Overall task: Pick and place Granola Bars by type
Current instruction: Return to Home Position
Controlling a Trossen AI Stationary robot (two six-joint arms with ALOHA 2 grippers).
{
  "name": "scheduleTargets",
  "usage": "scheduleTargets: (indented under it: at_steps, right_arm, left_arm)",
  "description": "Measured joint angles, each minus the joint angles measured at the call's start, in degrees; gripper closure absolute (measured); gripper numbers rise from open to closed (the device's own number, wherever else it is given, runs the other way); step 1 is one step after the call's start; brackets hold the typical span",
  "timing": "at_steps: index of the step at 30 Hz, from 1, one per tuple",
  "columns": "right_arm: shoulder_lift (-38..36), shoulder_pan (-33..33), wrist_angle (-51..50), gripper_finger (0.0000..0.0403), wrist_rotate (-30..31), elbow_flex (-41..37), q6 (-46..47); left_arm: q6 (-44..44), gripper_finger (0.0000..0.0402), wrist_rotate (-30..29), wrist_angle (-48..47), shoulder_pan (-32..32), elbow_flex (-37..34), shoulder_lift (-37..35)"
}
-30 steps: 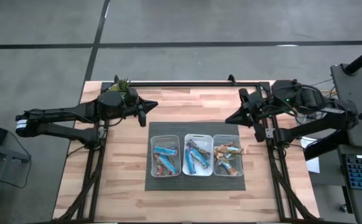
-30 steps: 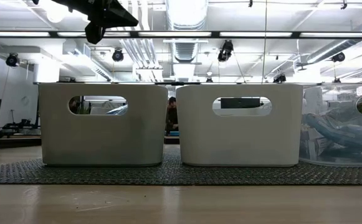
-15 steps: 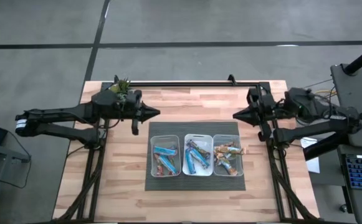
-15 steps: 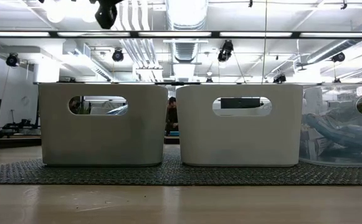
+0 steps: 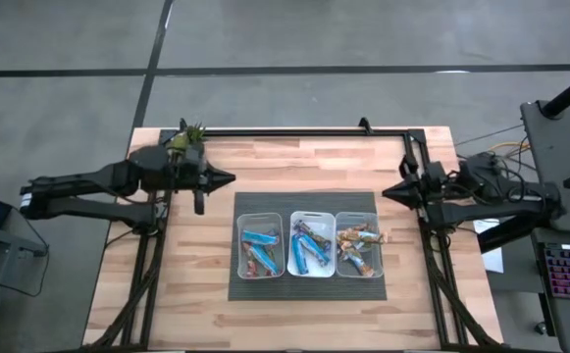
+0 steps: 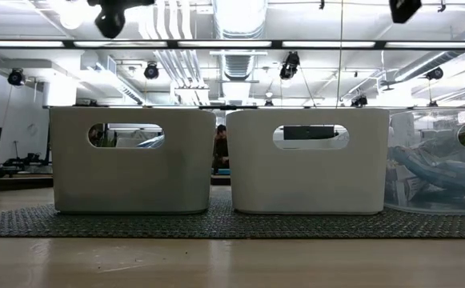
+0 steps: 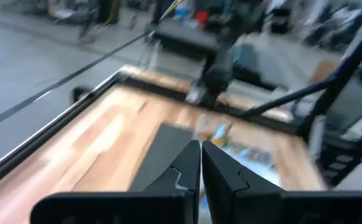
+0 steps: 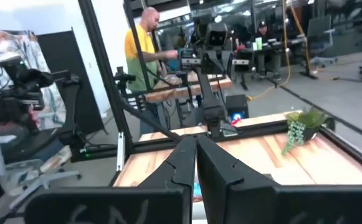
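The Granola Bars lie in three bins on a dark mat [image 5: 309, 279]. Blue-and-orange ones fill the left bin [image 5: 261, 245], blue ones the middle bin [image 5: 311, 245], brown ones the right bin [image 5: 358, 245]. One brown bar [image 5: 384, 238] juts out over the right bin's right rim. My left gripper [image 5: 232, 178] [image 7: 200, 148] hovers shut and empty over the bare wood, left of and beyond the mat. My right gripper [image 5: 384, 193] [image 8: 195, 140] hovers shut and empty by the mat's far right corner, pointing level toward the left.
A small green plant [image 5: 188, 137] stands at the table's far left corner, close behind my left arm. A black rail [image 5: 294, 131] runs along the far edge. Bare wood lies in front of the mat. A person in a yellow shirt [image 8: 142, 46] stands beyond the table.
My right gripper has sunk and drawn back toward the table's right edge, levelling out as it went. My left gripper has drawn back a little toward the left edge and rolled slightly. Both have stayed shut and empty. The bars and bins have kept still.
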Motion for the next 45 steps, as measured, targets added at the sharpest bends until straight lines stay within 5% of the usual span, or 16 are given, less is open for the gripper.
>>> scheduleTargets:
  at_steps: [11,22,45]
  right_arm:
    - [-12.6,0.0,-1.5,0.0394,4.2,-9.7,0.5]
    - [-18.3,0.0,-0.4,0.0394,4.0,-16.2,1.3]
    - [-19.8,0.0,2.6,0.0394,3.9,-25.2,-0.2]
  left_arm:
    - [3.7,0.0401,-4.2,-6.2,0.0,-2.1,-6.4]
    - [5.4,0.0401,-0.1,17.4,0.0,-21.3,-17.5]
    - [0.5,0.0401,-3.1,22.6,0.0,-33.7,-20.6]
